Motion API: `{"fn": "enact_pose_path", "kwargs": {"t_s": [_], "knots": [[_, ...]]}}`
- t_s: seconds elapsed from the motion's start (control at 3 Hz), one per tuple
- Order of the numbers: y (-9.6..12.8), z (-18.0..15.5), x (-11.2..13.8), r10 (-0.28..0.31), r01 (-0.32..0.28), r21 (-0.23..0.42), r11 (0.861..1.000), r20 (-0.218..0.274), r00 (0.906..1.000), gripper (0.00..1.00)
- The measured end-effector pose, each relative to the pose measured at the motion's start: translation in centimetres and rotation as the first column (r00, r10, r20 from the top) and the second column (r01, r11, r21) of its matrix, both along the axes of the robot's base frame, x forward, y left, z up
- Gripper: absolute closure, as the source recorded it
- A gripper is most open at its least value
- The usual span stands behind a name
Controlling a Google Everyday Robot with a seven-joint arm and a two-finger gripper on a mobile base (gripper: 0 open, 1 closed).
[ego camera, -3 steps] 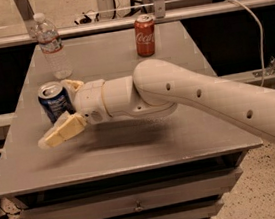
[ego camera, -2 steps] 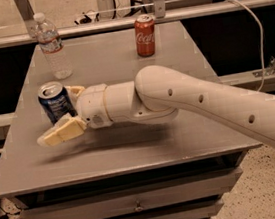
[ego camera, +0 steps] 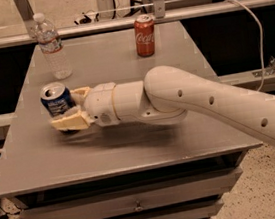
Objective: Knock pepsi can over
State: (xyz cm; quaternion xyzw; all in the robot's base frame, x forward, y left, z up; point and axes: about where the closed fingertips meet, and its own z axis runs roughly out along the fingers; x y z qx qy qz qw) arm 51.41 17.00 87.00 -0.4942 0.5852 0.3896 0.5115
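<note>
So, the dark blue aluminium pepsi can [ego camera: 55, 99] with the silver top is found standing near the left edge of the grey metal table [ego camera: 132, 147], roughly at 9 o'clock on the tabletop. It's on its base, not knocked over, and the opened top can be seen from above.

The cream-coloured two-finger gripper [ego camera: 65, 109] is right up against it from the 3 o'clock side. The fingers [ego camera: 71, 122] are spread apart: one is seen low in front of the can at about its 5 o'clock, overlapping the can's bottom edge, and the other is tucked just behind at about 2 o'clock. Whether the can is actually being touched can't be told for sure, but no gap is visible. The thick white robot arm [ego camera: 202, 103] is stretched across the table from the 4 o'clock corner.

A clear plastic water bottle [ego camera: 51, 47] with a white cap is placed at 12 o'clock from the pepsi can, near but apart. A red Coca-Cola can [ego camera: 144, 35] is stood upright well apart at about 2 o'clock, towards the far edge. Grey drawers [ego camera: 140, 207] are seen under the tabletop.
</note>
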Motion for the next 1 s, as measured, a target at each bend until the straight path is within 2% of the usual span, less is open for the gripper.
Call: {"fn": "enact_pose_path", "kwargs": {"t_s": [0.33, 0.67, 1.0], "knots": [[-2.3, 1.2, 0.8, -0.028, 0.029, -0.052, 0.998, 0.013, 0.9995, 0.87], [-7.6, 3.5, 2.2, -0.063, 0.065, -0.165, 0.984, 0.015, 0.9979, 1.00], [-14.3, 5.8, 4.0, -0.123, 0.116, -0.286, 0.951, -0.008, 0.9924, 1.00]]}}
